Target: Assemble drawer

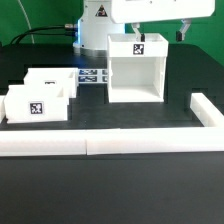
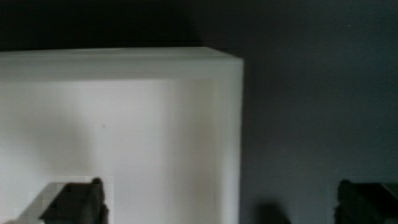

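Note:
The white boxy housing (image 1: 135,70) stands upright at the table's middle, open side facing the camera, with a tag on its top. Two small open-top trays lie at the exterior view's left: one behind (image 1: 50,80), one in front (image 1: 37,104) with its tag facing the camera. My gripper (image 1: 160,32) hangs just above the housing's right top edge, open and empty. In the wrist view the housing's white top (image 2: 116,120) fills one side, its edge running between my open gripper (image 2: 222,205) and its dark fingertips (image 2: 75,200). I cannot tell whether they touch it.
A long low white border wall (image 1: 100,143) runs along the front and turns up the exterior view's right side (image 1: 206,110). The marker board (image 1: 92,76) lies flat between the trays and the housing. The robot's base (image 1: 95,25) stands behind.

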Controlling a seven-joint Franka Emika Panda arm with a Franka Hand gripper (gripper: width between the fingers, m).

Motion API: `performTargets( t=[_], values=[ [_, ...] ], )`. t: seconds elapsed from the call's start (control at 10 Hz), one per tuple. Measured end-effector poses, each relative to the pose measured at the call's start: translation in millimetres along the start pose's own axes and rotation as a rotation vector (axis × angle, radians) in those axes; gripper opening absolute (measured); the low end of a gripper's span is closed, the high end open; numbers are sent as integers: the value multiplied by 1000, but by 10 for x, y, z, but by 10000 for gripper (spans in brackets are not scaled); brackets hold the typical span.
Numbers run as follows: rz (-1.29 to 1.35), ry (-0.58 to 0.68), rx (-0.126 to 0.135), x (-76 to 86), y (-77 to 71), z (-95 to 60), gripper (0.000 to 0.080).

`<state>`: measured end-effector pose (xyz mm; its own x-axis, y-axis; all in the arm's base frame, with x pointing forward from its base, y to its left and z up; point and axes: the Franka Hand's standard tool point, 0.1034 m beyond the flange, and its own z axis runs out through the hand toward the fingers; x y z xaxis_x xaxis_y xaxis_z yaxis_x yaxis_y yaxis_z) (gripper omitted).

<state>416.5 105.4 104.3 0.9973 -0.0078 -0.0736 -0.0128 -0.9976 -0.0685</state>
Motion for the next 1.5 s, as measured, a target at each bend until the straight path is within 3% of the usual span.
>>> performTargets(
  t=[0.3,0.4,0.5,0.7,1.5],
  values=[
    [-5,-3,-1,-10,-11,14,635],
    [-5,-3,-1,-10,-11,14,437],
    [-5,-3,-1,-10,-11,14,437],
    [-5,-3,-1,-10,-10,14,66],
    [-16,-4,-1,17,3,7,37]
  ],
)
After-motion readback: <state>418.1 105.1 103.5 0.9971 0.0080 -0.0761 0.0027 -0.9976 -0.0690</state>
